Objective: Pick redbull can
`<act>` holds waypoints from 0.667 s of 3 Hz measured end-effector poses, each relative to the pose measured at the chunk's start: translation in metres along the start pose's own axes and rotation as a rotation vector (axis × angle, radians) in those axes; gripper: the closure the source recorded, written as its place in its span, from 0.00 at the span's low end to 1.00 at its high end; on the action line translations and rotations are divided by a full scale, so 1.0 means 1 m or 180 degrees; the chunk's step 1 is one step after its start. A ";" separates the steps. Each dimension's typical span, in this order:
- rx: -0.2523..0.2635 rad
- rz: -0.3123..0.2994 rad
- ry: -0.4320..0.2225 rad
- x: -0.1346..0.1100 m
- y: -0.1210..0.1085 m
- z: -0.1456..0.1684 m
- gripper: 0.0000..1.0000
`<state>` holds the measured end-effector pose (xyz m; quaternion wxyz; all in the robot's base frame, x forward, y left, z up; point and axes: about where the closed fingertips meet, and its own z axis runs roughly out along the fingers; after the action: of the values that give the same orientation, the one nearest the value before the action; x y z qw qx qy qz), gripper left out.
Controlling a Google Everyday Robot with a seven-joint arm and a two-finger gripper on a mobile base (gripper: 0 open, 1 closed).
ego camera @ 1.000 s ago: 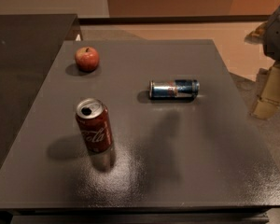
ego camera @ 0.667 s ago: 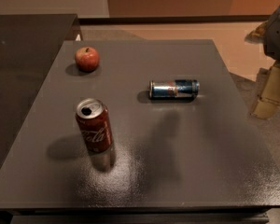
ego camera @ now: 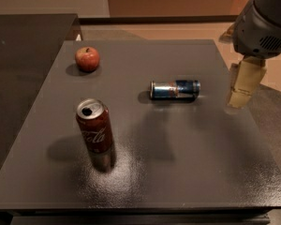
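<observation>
The redbull can (ego camera: 174, 90) is a slim blue and silver can lying on its side near the middle of the dark table (ego camera: 178, 172), its length running left to right. My gripper (ego camera: 244, 84) hangs from the grey arm at the right edge of the table, to the right of the can and above the tabletop. It is apart from the can and holds nothing.
A red cola can (ego camera: 95, 127) stands upright at the front left, opened at the top. A red apple (ego camera: 87, 58) sits at the back left. A second dark surface (ego camera: 23, 50) adjoins on the left. Tan floor lies beyond the back and right edges.
My gripper has moved a little to the left, over the table's right edge and closer to the redbull can. The cans and the apple have not moved.
</observation>
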<state>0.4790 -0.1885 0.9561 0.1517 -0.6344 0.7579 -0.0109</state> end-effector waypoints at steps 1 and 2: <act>-0.0101 -0.0144 -0.0040 -0.021 -0.015 0.025 0.00; -0.0192 -0.0342 -0.0068 -0.047 -0.024 0.054 0.00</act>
<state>0.5223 -0.1388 0.9200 0.1399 -0.6785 0.7211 0.0106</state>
